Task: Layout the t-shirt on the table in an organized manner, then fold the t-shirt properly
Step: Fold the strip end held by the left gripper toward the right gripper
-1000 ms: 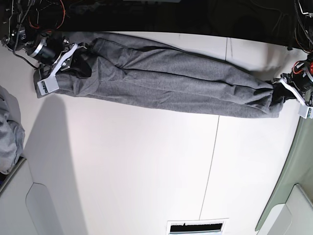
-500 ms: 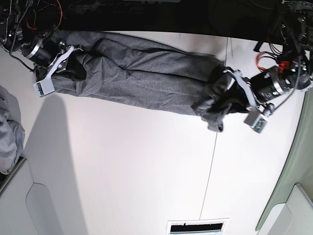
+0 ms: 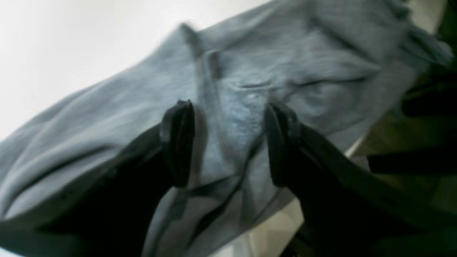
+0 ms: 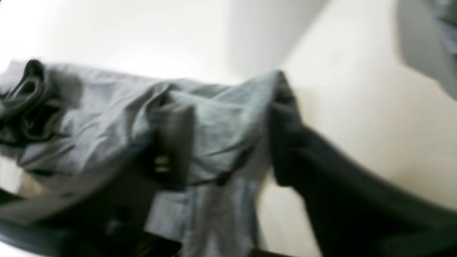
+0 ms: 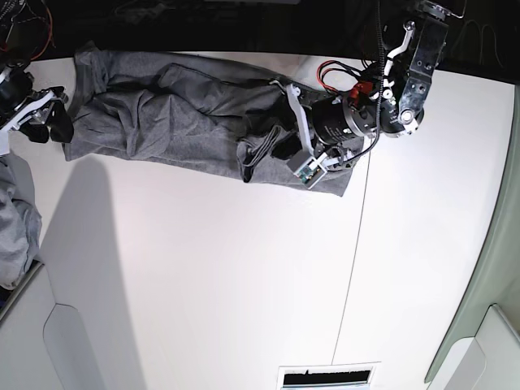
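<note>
The heather-grey t-shirt point(image 5: 179, 122) lies bunched in a long strip along the far side of the white table point(image 5: 203, 268). Its right end is folded back over its middle. My left gripper point(image 5: 286, 134) hovers over that folded end. In the left wrist view its jaws stand open point(image 3: 228, 142), with wrinkled shirt cloth point(image 3: 250, 64) lying below the gap. My right gripper point(image 5: 45, 118) is just off the shirt's left end. It is open too point(image 4: 228, 142), with the crumpled shirt point(image 4: 107, 117) beneath, in a blurred picture.
A lighter bluish-grey cloth pile point(image 5: 12, 219) sits at the left edge. A thin dark seam point(image 5: 353, 236) runs down the tabletop. A dark slotted vent point(image 5: 325, 378) lies at the near edge. Cables and arm links point(image 5: 414, 65) crowd the far right corner.
The left arm swept the shirt's right end leftward over the middle, then opened. The right gripper let go of the left end and drew away to the left.
</note>
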Available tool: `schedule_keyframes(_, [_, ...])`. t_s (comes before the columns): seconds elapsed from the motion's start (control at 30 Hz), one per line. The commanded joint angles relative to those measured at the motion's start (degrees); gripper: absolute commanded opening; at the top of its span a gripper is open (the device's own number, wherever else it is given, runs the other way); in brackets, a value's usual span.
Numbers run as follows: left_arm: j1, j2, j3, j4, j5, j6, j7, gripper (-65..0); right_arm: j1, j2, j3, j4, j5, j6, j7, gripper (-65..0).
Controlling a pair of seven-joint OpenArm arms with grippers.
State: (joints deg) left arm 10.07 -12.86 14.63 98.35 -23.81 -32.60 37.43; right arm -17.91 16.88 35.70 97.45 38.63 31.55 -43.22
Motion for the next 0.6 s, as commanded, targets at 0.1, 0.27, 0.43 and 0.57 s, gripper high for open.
schedule_keyframes(0.1, [-0.5, -0.2, 0.8, 2.2, -1.6, -0.4, -1.1, -31.0, 0.3, 2.8, 0.0, -6.1, 0.8, 0.2, 1.7, -26.8])
schedule_keyframes(0.27, [-0.5, -0.2, -0.3, 6.7, -3.1, -0.4, -0.7, -31.0, 0.3, 3.3, -2.8, -16.2, 4.8, 1.8, 3.9, -26.8])
schedule_keyframes(0.43, [-0.5, -0.5, -1.6, 9.3, -5.4, -0.4, 0.4, -31.0, 0.3, 2.0, -9.6, -18.2, 6.2, 1.7, 3.8, -26.8])
schedule_keyframes(0.57, [-0.5, -0.7, -3.7, 9.3, -5.1, -0.4, 1.4, -31.0, 1.2, 0.5, -14.1, -18.2, 6.3, 1.7, 3.8, -26.8])
